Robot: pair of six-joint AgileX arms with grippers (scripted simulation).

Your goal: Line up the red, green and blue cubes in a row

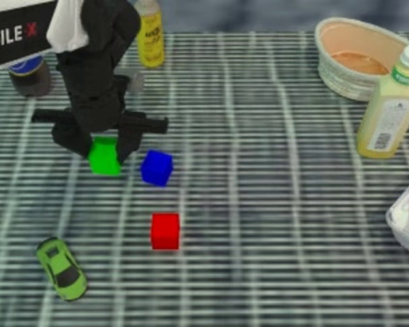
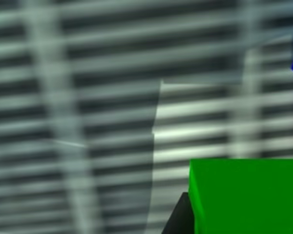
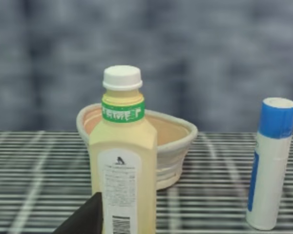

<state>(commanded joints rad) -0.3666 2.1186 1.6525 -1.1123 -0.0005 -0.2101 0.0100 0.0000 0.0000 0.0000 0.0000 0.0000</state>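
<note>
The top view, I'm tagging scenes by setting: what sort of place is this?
Likely a rendered tabletop test scene: flat-coloured cubes such as the green cube, a striped table, and unrelated clutter like a toy car and a bowl.

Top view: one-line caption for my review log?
Left gripper straddles bright green cube; deep blue cube beside, bright red cube apart.

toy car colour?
Lime green car, clearest in the top view.
</note>
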